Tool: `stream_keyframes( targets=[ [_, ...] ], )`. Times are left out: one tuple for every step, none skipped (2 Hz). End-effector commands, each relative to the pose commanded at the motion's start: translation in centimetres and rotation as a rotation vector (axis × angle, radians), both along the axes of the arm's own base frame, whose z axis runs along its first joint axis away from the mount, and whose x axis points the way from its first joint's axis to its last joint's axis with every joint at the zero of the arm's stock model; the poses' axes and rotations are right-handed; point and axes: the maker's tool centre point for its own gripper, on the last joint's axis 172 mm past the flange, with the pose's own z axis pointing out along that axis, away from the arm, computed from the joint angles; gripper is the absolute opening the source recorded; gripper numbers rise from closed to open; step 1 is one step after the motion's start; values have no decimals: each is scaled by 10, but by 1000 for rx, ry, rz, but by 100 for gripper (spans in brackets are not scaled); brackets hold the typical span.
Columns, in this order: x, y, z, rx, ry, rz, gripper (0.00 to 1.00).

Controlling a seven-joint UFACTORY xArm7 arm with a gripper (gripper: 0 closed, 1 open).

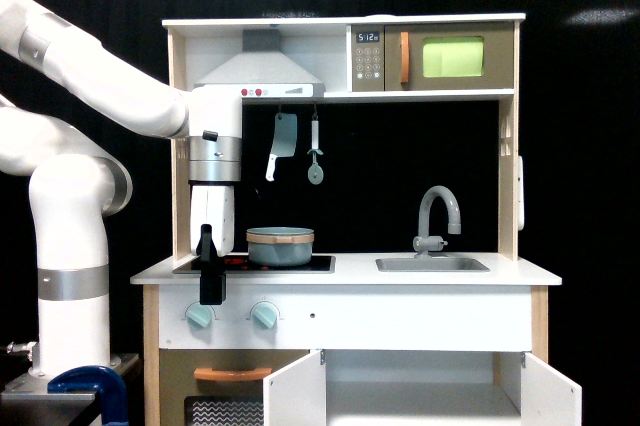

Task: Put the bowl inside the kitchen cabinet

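Note:
The grey-blue bowl [280, 247] with a tan-orange rim band stands upright on the black hob [322, 264] of the toy kitchen's counter. My gripper [211, 296] points straight down just left of the bowl, level with the counter's front left edge, with its dark fingers [210, 268] seen side-on and overlapping. It holds nothing that I can see, and it is apart from the bowl. Below the counter, the kitchen cabinet [420, 388] shows its white inside, with both white doors [296, 392] swung open toward the camera.
A sink [432, 264] and grey faucet [438, 212] sit to the right of the hob. A toy cleaver [282, 144] and a utensil [315, 158] hang above the bowl under the hood. The orange-handled oven [232, 374] is left of the cabinet, and the microwave [445, 57] is top right.

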Motion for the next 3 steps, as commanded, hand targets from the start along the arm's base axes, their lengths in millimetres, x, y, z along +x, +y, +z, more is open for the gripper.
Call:
stream_keyframes(
  targets=[
    [3,2,10,-17,-35,0,100],
    [19,4,26,-45,-69,-27,100],
    [45,6,47,-89,-104,-29,100]
  ],
)
